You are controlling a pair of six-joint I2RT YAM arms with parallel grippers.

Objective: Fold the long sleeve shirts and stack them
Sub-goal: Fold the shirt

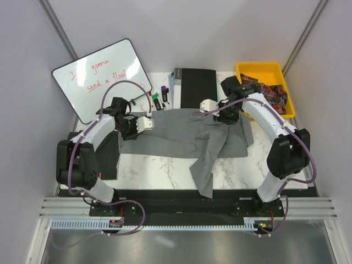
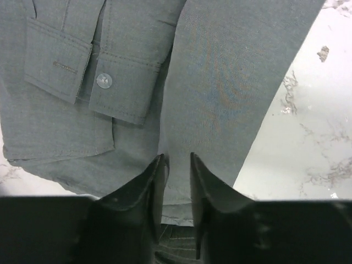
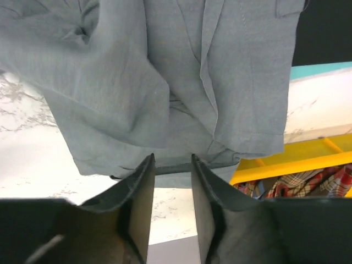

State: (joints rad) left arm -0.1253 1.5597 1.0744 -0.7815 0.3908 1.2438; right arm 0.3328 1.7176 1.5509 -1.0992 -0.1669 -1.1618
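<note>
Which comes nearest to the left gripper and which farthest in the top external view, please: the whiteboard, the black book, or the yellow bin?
Measured from the left gripper:
1. The whiteboard, just behind it on the table's far left.
2. The black book, past the middle at the far edge.
3. The yellow bin, at the far right corner.

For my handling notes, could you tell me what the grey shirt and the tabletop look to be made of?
Grey shirt: likely woven cotton-type cloth, matte, showing fine weave, stitched cuff and soft creases. Tabletop: marble-look surface, white with grey veining, faintly glossy; real stone or laminate is unclear.
</note>
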